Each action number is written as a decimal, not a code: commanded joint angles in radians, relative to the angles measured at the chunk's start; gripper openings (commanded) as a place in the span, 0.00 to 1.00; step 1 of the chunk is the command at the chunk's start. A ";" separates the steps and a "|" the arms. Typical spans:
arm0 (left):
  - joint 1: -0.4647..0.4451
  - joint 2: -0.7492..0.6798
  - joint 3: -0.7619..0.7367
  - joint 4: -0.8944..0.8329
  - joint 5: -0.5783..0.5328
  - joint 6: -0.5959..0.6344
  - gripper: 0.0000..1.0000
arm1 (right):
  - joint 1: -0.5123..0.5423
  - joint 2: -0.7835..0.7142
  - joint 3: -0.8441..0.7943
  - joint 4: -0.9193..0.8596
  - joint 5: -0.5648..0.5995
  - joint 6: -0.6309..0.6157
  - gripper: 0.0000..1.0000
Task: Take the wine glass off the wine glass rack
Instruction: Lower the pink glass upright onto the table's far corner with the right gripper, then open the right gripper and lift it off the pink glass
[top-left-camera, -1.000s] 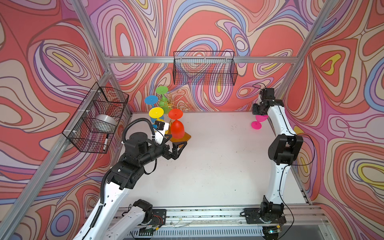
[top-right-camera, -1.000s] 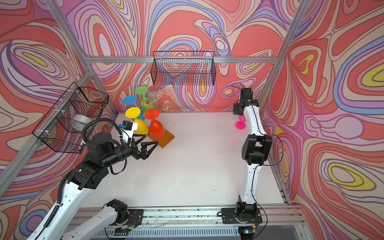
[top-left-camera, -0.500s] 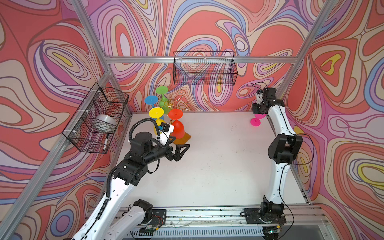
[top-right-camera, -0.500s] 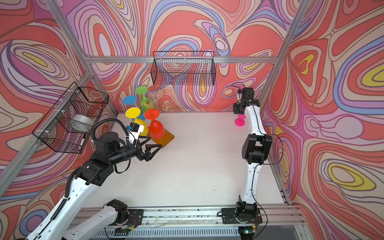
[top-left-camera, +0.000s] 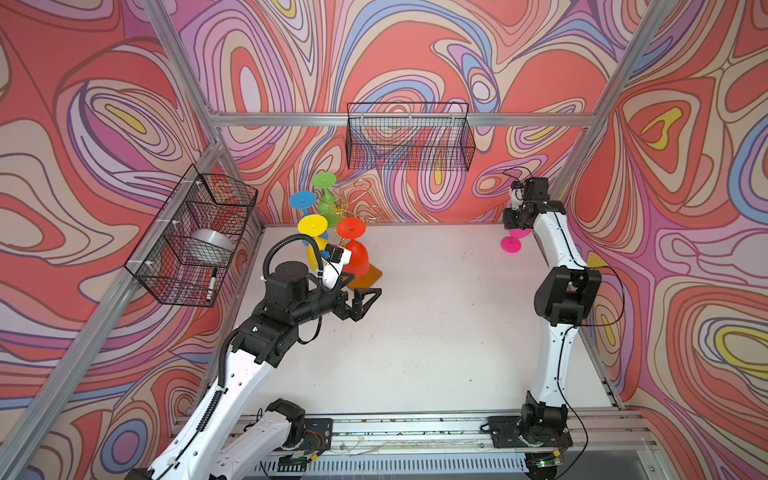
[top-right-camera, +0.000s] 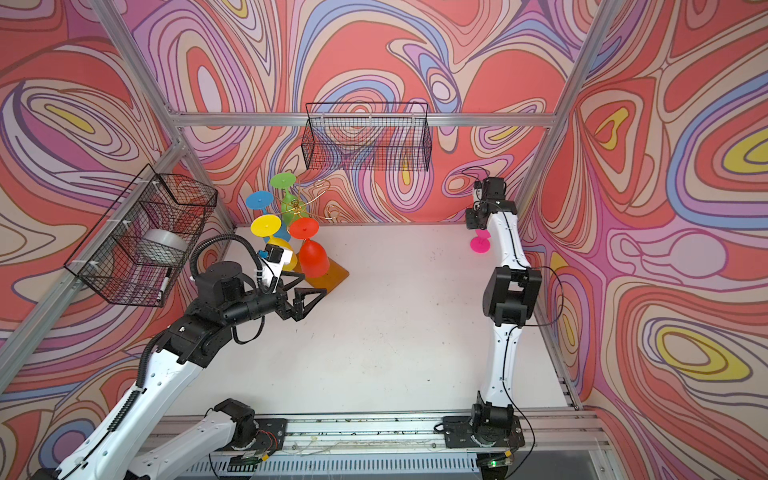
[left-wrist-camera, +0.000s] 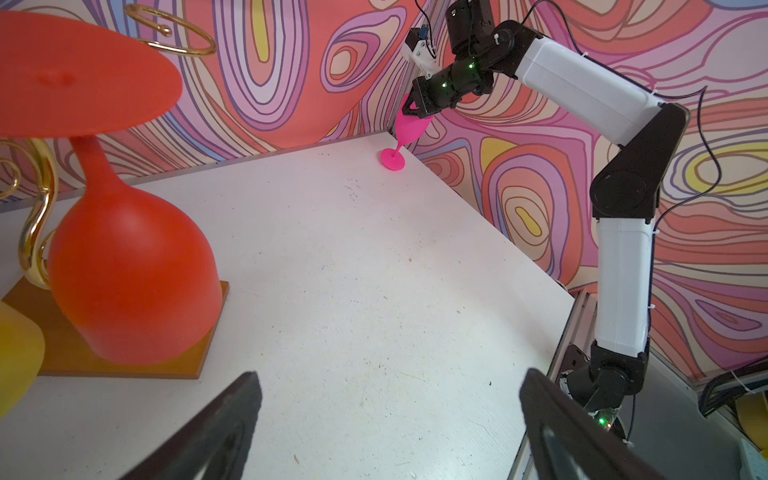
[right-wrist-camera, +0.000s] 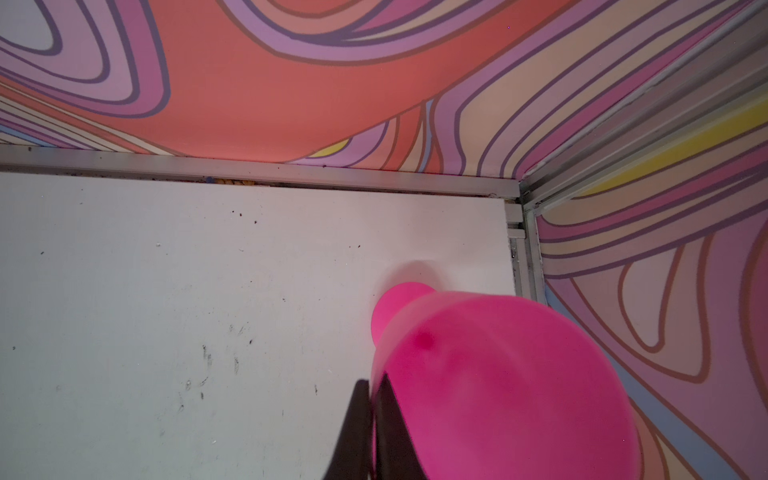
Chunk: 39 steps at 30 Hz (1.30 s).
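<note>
The wine glass rack (top-left-camera: 345, 203) (top-right-camera: 320, 195), gold wire on an amber base (top-left-camera: 368, 276) (left-wrist-camera: 124, 370), stands at the back left. Several wine glasses hang on it upside down, among them a red one (top-left-camera: 355, 255) (top-right-camera: 312, 259) (left-wrist-camera: 133, 270) and a yellow one (top-left-camera: 312, 226). My left gripper (top-left-camera: 370, 301) (top-right-camera: 316, 297) (left-wrist-camera: 390, 376) is open and empty, high over the table just in front of the base. My right gripper (left-wrist-camera: 415, 110) (right-wrist-camera: 374, 380) is shut on the rim of a pink wine glass (top-left-camera: 510, 244) (top-right-camera: 480, 245) (left-wrist-camera: 409, 126) (right-wrist-camera: 498, 374). That glass is tilted in the back right corner, foot down at the table.
A black wire basket (top-left-camera: 409, 137) hangs on the back wall. Another basket (top-left-camera: 191, 241) on the left wall holds a silver bowl and a pen. The cell's walls and aluminium posts close in tightly around the pink glass.
My left arm has shifted to the right, carrying its open gripper a little away from the rack base. The pink glass in my right gripper has edged slightly toward the back wall.
</note>
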 joint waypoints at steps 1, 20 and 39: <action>0.011 0.007 -0.008 0.040 0.030 0.011 0.97 | -0.003 0.016 0.019 0.018 -0.001 0.023 0.00; 0.026 0.013 -0.027 0.067 0.050 -0.014 0.97 | -0.010 0.018 0.044 -0.009 -0.047 0.046 0.21; 0.029 0.005 -0.032 0.072 0.038 -0.020 0.99 | -0.008 -0.178 -0.089 0.098 -0.082 0.134 0.77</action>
